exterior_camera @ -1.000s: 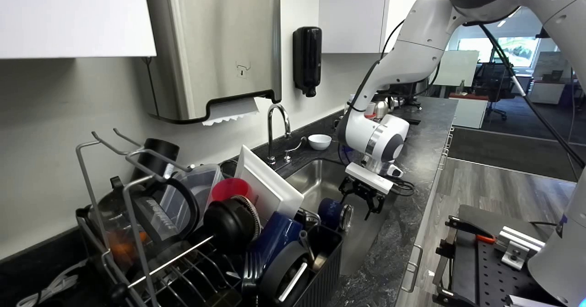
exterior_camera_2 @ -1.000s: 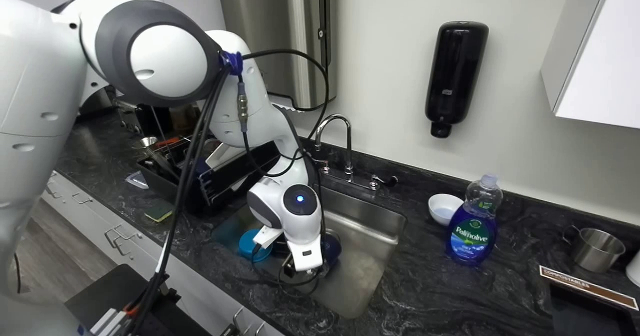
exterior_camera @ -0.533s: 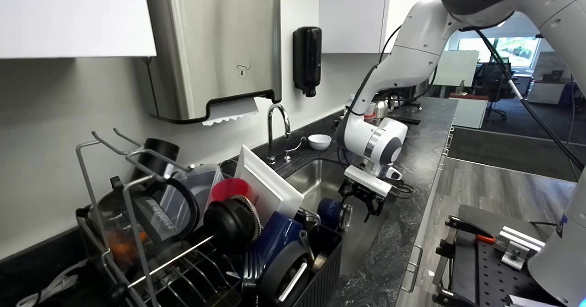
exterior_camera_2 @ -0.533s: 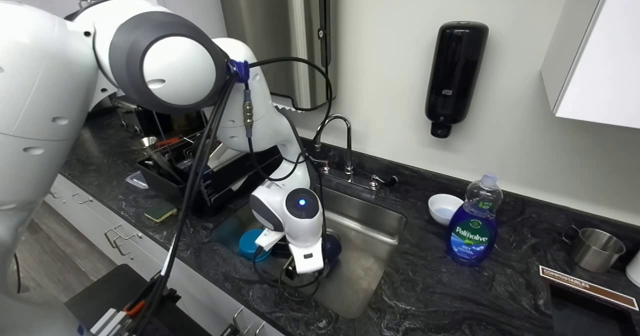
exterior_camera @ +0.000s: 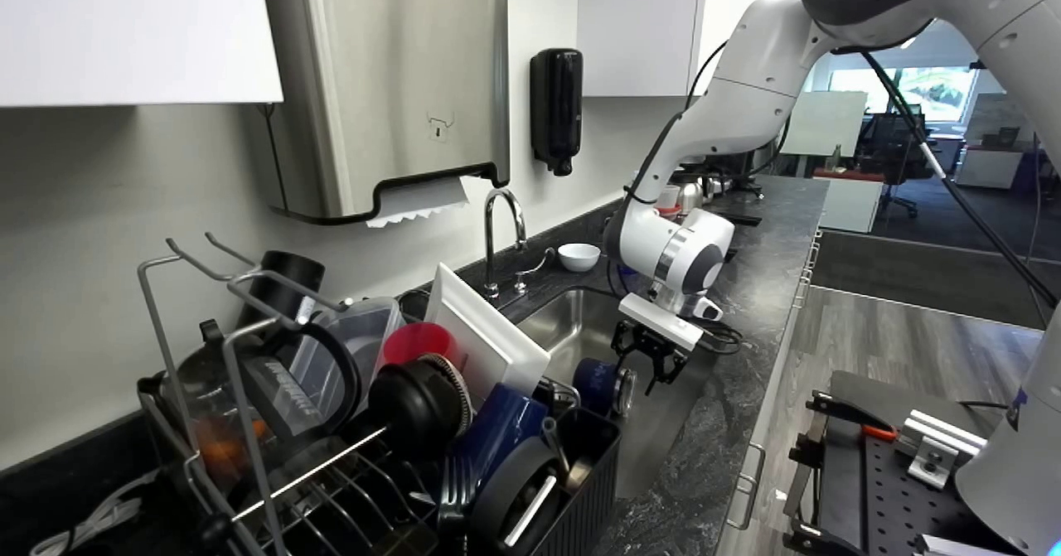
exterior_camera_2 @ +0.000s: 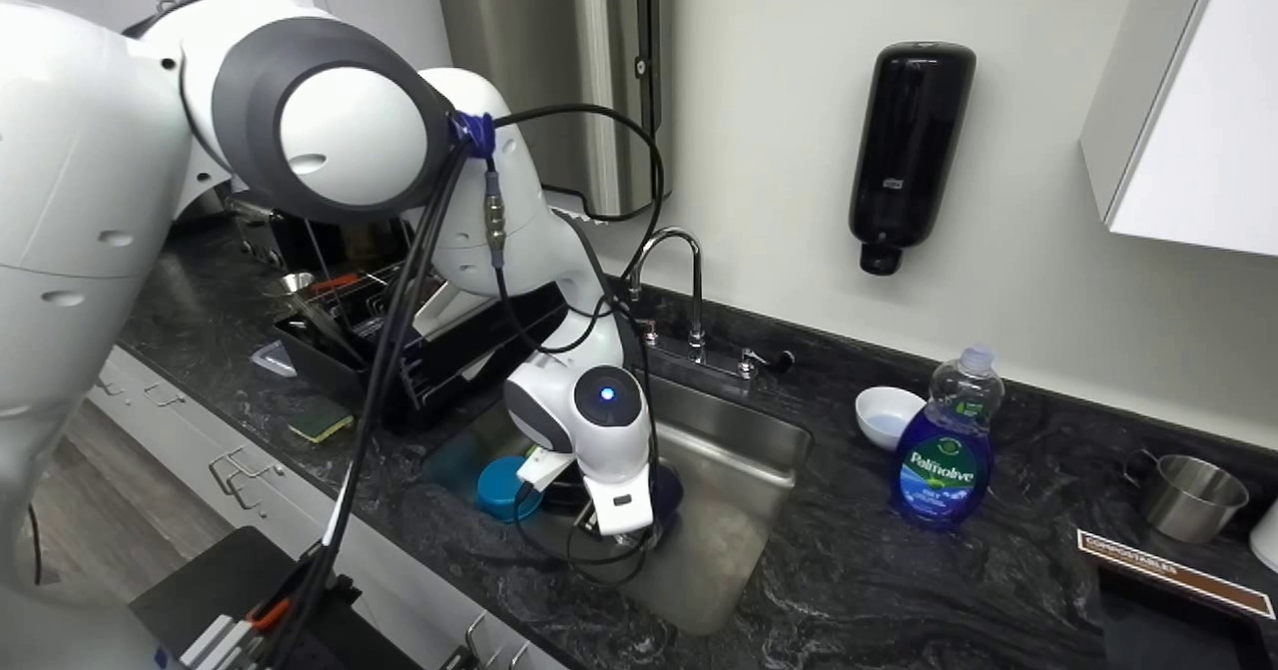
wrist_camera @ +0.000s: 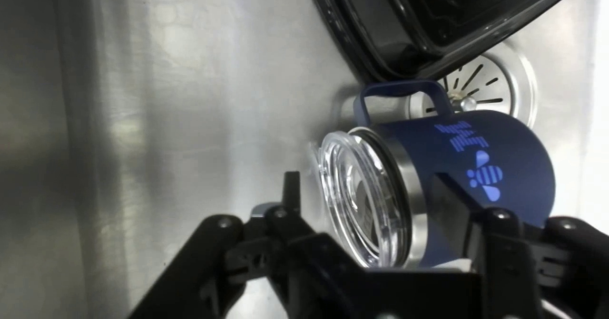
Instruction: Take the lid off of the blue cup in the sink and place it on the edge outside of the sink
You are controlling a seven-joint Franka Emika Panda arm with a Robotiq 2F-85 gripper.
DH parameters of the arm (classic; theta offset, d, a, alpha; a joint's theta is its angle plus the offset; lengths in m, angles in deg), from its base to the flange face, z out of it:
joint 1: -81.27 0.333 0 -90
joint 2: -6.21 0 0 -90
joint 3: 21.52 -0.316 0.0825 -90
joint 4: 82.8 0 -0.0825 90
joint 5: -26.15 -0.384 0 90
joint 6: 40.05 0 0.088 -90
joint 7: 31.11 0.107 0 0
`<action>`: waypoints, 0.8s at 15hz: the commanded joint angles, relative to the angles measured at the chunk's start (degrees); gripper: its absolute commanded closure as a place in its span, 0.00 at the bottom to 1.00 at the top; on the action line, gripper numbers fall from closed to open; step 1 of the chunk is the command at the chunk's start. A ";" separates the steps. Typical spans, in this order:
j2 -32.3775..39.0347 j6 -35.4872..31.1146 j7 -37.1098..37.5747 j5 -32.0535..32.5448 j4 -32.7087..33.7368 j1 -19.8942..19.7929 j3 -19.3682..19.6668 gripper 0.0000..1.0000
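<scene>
Blue cup [wrist_camera: 516, 167] on its side in the sink [wrist_camera: 190, 95], clear lid [wrist_camera: 361, 193] at its mouth.
My gripper [wrist_camera: 367, 186] is spread across it, one finger [wrist_camera: 452, 212] partly hiding the cup, contact unclear; beside the cup, a black tray [wrist_camera: 442, 22] is cut off.

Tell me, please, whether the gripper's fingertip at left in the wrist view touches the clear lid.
Apart: the wrist view shows the steel sink between that fingertip and the lid.

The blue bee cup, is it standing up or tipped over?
Tipped over. The wrist view shows the blue cup on its side, clear lid facing sideways.
</scene>
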 commanded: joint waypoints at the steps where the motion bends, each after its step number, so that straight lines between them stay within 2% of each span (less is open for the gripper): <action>1: 1.23 -1.55 0.07 -0.94 1.05 0.34 -0.07 0.62; 6: 1.11 -1.95 -1.57 -2.97 1.94 -0.22 -0.84 0.96; 8: 1.19 -2.26 -1.78 -3.40 2.01 -0.18 -0.92 1.00; 12: 1.83 -2.86 -1.88 -3.55 2.25 -0.07 -0.92 0.99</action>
